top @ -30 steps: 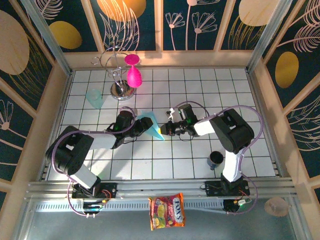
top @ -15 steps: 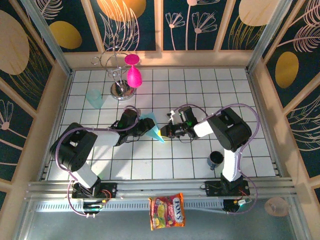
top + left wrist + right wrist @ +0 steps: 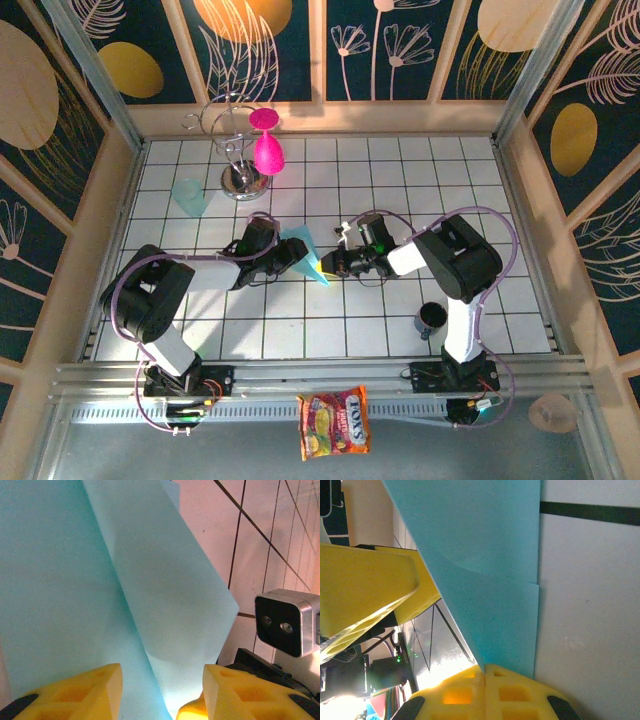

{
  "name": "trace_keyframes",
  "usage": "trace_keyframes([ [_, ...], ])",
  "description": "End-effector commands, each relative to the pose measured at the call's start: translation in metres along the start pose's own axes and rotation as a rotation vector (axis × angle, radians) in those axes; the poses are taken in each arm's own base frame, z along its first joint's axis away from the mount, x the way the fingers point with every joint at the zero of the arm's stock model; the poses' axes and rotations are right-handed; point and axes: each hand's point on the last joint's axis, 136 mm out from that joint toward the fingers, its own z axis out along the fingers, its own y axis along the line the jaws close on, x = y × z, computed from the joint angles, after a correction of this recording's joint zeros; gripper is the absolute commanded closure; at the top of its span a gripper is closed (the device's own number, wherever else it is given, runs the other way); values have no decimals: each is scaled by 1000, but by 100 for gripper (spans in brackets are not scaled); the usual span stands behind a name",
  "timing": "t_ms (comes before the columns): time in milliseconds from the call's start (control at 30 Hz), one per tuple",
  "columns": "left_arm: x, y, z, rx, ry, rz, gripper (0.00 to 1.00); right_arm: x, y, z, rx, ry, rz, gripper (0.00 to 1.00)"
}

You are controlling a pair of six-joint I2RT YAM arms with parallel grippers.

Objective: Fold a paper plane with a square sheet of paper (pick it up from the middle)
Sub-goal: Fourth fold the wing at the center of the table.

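Note:
The light-blue sheet of paper (image 3: 305,252) is creased into a narrow wedge that tapers toward the near side and is held up off the tiles between the two grippers. My right gripper (image 3: 333,263) is shut on its right edge; in the right wrist view the paper (image 3: 485,555) runs into the seam of the closed gripper (image 3: 485,669). My left gripper (image 3: 284,255) is at the paper's left side. In the left wrist view its yellow fingers (image 3: 90,690) stand apart, so the gripper (image 3: 162,672) straddles the folded layers of paper (image 3: 75,580).
A translucent teal cup (image 3: 189,196) stands at the back left near a wire stand (image 3: 243,180) with a pink goblet (image 3: 266,150). A dark cup (image 3: 432,318) sits by the right arm's base. A snack packet (image 3: 335,422) lies off the table's front edge.
My left gripper has shifted slightly down, and its jaws have narrowed a little. The right gripper has stayed shut on the paper, nudging left.

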Motion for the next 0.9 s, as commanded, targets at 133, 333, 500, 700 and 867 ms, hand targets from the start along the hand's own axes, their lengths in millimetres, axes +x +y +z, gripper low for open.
trace_keyframes([
  [133, -3, 4, 8, -59, 9, 24, 51, 6, -8, 0, -2, 13, 30, 100],
  [333, 1, 21, 14, -144, 26, 12, 53, 7, -11, 0, 3, 12, 38, 100],
  [500, 1, 34, 16, -207, 24, 0, 54, 7, -11, 0, 5, 12, 41, 100],
  [700, 3, 57, 15, -338, 21, -17, 55, -3, -13, -9, 10, -28, 51, 97],
  [867, 6, 80, 13, -455, 25, -29, 56, -12, 4, -28, -5, -91, 30, 82],
])
